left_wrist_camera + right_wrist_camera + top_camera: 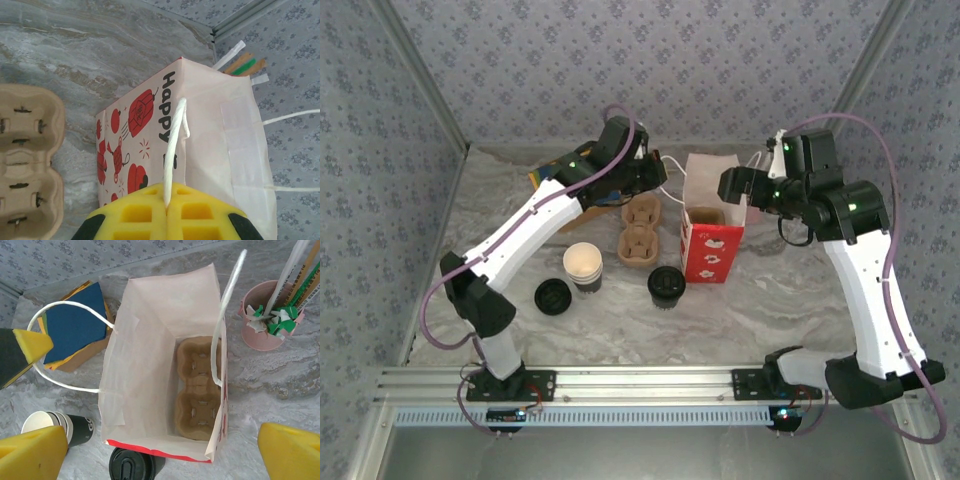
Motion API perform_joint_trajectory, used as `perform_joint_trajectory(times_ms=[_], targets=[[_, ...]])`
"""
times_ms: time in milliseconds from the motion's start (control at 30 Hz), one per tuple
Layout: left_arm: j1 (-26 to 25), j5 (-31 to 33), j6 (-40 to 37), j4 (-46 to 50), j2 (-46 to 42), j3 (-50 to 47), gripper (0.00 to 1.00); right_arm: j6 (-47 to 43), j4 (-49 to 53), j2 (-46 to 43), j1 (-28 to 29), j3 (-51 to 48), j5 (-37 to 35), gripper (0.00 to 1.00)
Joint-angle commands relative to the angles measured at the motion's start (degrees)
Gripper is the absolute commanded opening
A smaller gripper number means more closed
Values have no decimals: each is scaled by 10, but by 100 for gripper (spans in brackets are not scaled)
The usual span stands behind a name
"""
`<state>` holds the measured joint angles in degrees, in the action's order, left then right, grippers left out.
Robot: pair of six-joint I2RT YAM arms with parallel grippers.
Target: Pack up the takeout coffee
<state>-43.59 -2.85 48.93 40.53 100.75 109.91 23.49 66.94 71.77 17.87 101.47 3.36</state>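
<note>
The takeout coffee (pixel 666 285), a small dark cup with a black lid, stands on the table just in front of the red-and-white paper bag (pixel 713 235). In the right wrist view, the coffee (pixel 131 467) sits right against the bag's (pixel 145 340) near red edge. My left gripper (pixel 166 204) is shut on the bag's white string handle (pixel 175 145), and stands left of the bag behind it (pixel 655 175). My right gripper (pixel 163 432) hangs open over the bag's mouth with nothing between its fingers. A brown cup carrier (pixel 197 390) lies inside the bag.
Another cup carrier (pixel 638 235) lies left of the bag. A stack of lidless cups (pixel 583 265) and a loose black lid (pixel 552 296) sit further left. A pink cup of straws (pixel 270 320) stands right of the bag, and coloured napkins (pixel 75 325) lie at the back left.
</note>
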Motion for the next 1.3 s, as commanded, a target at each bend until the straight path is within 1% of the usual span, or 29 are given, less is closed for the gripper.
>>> perform_joint_trajectory(times_ms=[0, 33, 133, 167, 200, 267, 333, 367, 467, 567, 600, 733, 833, 1000, 1100, 1267], targets=[[-6, 20, 5, 3, -25, -9, 0, -3, -10, -4, -2, -9, 16, 100], [-8, 21, 3, 1, -26, -10, 1, -2, -11, -4, -1, -10, 18, 100], [-7, 19, 1, 2, -25, -11, 16, 0, -11, -3, 2, -14, 29, 100], [-6, 18, -1, 2, -26, -10, 24, 1, -9, -4, 5, -14, 29, 100], [-6, 17, -4, 2, -27, -9, 35, 3, -6, -3, 9, -13, 29, 100], [-4, 21, -7, 7, -33, -3, 48, 9, 0, -3, 18, -12, 26, 100], [0, 24, -14, 12, -42, 2, 56, 13, 6, -4, 33, -12, 18, 100], [2, 28, -17, 18, -49, 3, 62, 15, 9, -3, 46, -12, 10, 100], [13, 41, -23, 36, -75, -3, 82, 19, 18, -4, 98, -17, -30, 100], [25, 57, -29, 53, -115, -27, 92, 34, 22, -3, 139, -22, -55, 100], [29, 64, -32, 57, -132, -41, 100, 41, 26, -2, 153, -24, -65, 100], [49, 85, -34, 68, -212, -116, 100, 68, 46, 6, 206, -24, -95, 100], [72, 98, -28, 67, -282, -193, 100, 83, 76, 27, 251, -16, -128, 100], [104, 107, -10, 60, -390, -323, 100, 110, 102, 76, 320, -12, -150, 100], [111, 109, -8, 70, -425, -370, 100, 118, 119, 118, 353, 3, -155, 100], [128, 102, -7, 102, -467, -424, 100, 121, 169, 201, 398, 47, -170, 100]])
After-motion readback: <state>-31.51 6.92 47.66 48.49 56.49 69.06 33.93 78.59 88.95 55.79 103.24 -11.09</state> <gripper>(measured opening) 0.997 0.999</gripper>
